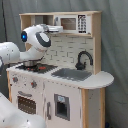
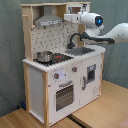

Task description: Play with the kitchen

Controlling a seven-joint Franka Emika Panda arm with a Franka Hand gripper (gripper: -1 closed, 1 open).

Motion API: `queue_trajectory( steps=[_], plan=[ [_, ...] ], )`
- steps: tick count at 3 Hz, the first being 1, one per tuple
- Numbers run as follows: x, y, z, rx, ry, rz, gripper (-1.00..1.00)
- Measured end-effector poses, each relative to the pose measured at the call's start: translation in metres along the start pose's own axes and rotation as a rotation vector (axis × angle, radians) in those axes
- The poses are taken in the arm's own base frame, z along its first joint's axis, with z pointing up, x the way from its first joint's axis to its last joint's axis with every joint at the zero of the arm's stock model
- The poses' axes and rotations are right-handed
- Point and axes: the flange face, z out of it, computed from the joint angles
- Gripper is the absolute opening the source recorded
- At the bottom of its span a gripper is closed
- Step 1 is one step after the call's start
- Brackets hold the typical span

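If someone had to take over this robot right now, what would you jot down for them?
Pincer: raised at the top of the toy kitchen, near the hood and microwave cabinet; holds nothing that I can see.
Small metal pot sits on the stove; faucet stands over the sink; oven door looks shut.
Done: nothing visibly moved. Left: the play itself.

The kitchen (image 2: 50,75) has smooth, matt white panels framed in pale, light-wood boards, and its backsplash (image 1: 62,49) appears as a white tile-pattern surface. The pot (image 2: 44,56) on the stove looks like shiny metal, the faucet (image 1: 83,59) is smooth black with a slight sheen, and the sink (image 1: 71,74) is matt grey. The arm (image 1: 36,40) has a glossy white shell that looks like plastic, and the kitchen stands on a smooth wood-grain bench (image 2: 107,107).
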Motion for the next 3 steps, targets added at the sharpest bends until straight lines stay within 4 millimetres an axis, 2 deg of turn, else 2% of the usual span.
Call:
queue_trajectory(
  steps=[1, 2, 3],
  plan=[
    [0.007, -0.003, 0.004, 0.007, 0.008, -0.003, 1.0],
    [0.007, -0.004, 0.004, 0.008, 0.008, -0.003, -1.0],
    [-0.008, -0.017, 0.007, 0.031, -0.015, 0.013, -1.0]
  ],
)
